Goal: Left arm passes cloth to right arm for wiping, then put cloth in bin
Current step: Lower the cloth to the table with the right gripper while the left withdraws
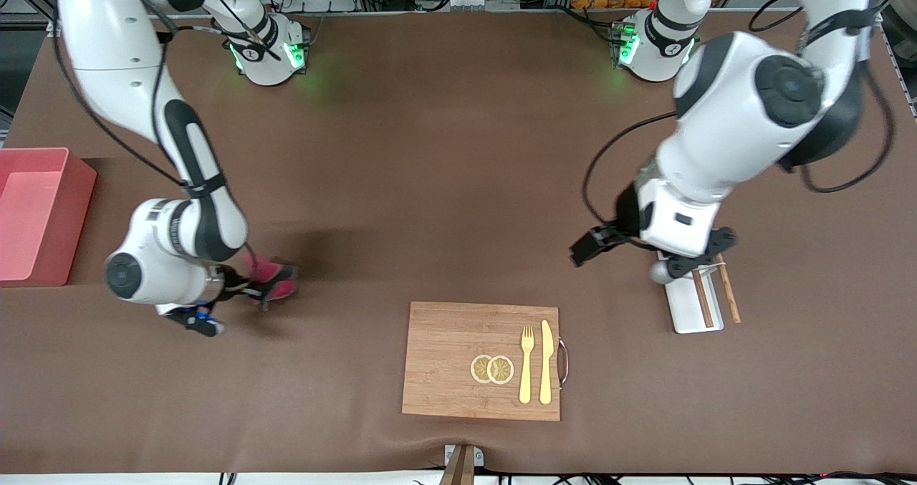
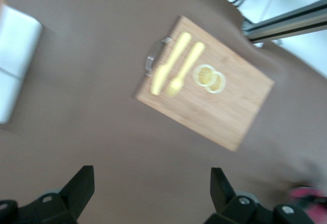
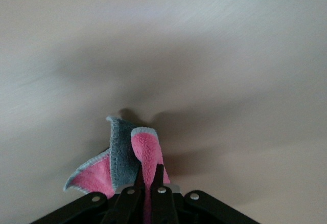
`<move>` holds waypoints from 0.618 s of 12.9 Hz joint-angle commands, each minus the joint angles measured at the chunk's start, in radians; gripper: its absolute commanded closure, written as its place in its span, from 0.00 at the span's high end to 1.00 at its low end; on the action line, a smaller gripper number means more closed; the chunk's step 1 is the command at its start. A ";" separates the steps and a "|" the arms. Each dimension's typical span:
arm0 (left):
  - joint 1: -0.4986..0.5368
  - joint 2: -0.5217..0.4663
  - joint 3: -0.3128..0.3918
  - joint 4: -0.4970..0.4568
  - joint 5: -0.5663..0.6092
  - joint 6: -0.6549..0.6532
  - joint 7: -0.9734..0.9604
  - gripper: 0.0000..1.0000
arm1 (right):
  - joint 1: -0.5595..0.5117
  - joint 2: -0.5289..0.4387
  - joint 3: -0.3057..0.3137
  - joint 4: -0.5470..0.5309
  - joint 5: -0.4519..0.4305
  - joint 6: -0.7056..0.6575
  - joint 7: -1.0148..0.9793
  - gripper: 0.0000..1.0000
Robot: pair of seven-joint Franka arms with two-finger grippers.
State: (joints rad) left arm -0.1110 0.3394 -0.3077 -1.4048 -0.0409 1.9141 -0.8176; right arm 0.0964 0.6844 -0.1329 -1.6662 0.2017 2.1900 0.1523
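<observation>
My right hand point(image 1: 252, 289), at the lower left of the frame, pinches the cloth point(image 1: 271, 279) tight, my left hand point(image 1: 648, 252) waits wide, and a thin grip may drop it before the bin point(image 1: 43, 216).

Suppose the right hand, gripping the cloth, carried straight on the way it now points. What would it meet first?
Probably the bare brown table: the right hand, shut on the cloth, faces only tabletop, though depth is unclear.
</observation>
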 commanded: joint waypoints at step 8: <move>0.214 -0.158 -0.008 -0.052 0.042 -0.214 0.446 1.00 | -0.264 -0.011 0.021 0.175 -0.546 0.004 -0.518 0.00</move>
State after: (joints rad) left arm 0.0876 0.2353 -0.3074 -1.4200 -0.0204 1.7337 -0.4048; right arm -0.1739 0.6817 -0.1338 -1.5247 -0.2115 2.2050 -0.3515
